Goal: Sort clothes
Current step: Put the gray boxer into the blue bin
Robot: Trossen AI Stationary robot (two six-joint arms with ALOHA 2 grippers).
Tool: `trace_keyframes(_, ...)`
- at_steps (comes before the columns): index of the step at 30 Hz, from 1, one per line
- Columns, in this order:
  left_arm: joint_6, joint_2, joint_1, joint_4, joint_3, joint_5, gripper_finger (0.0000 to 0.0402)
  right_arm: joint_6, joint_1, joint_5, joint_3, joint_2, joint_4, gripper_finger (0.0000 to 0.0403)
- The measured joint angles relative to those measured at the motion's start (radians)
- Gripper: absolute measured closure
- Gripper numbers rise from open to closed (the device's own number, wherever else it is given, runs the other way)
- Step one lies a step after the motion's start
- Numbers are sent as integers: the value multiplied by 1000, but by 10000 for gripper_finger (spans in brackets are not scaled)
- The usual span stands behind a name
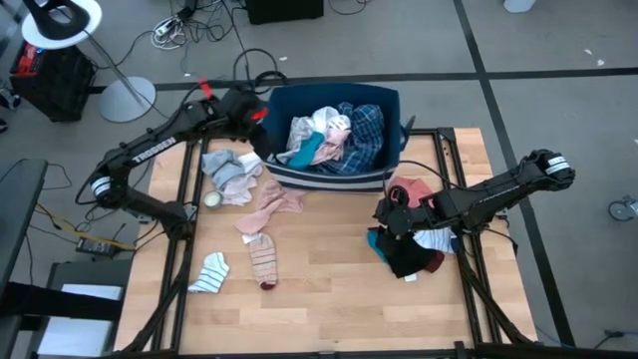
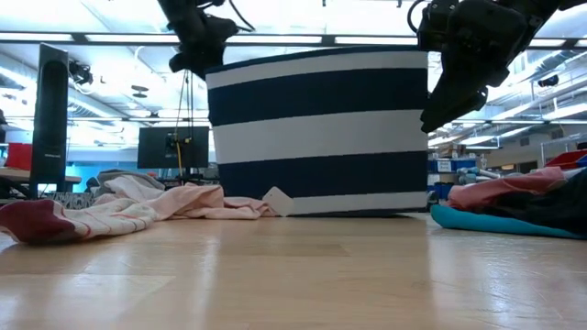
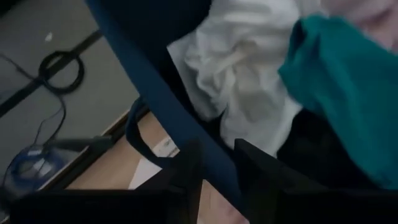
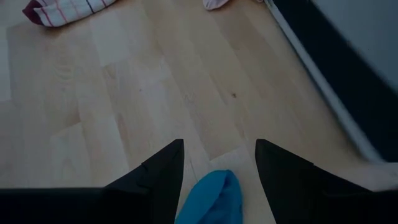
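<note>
Above the bin's point(image 1: 384, 100) rim, left end effector point(image 1: 261, 120) stands parted

Navy white-striped bin point(image 2: 321, 128), pink garment point(image 1: 274, 204)

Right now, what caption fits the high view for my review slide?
Left pincer at the bin's rim, right pincer open over a clothes pile; socks on the table.

A lab: ceiling strip lights point(image 2: 110, 37), monitors point(image 2: 174, 147) on desks, loose floor cables point(image 1: 199, 25).
</note>
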Motion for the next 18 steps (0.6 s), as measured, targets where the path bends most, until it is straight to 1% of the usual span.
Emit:
trace_keyframes(4, 2, -96, 5, 124, -92, 42, 313, 0, 0, -1, 0, 0, 0, 204)
trace_keyframes(7, 3, -167, 6, 176, -123, 50, 315, 0, 0, -1, 0, 0, 0, 204)
trace_keyframes(12, -12, -266, 18, 90, -202, -28, 316, 1, 0, -1, 0, 0, 2, 204)
trace_keyframes(18, -74, -382, 47, 109, -408, -45, 316, 11, 0, 0, 0, 0, 2, 204)
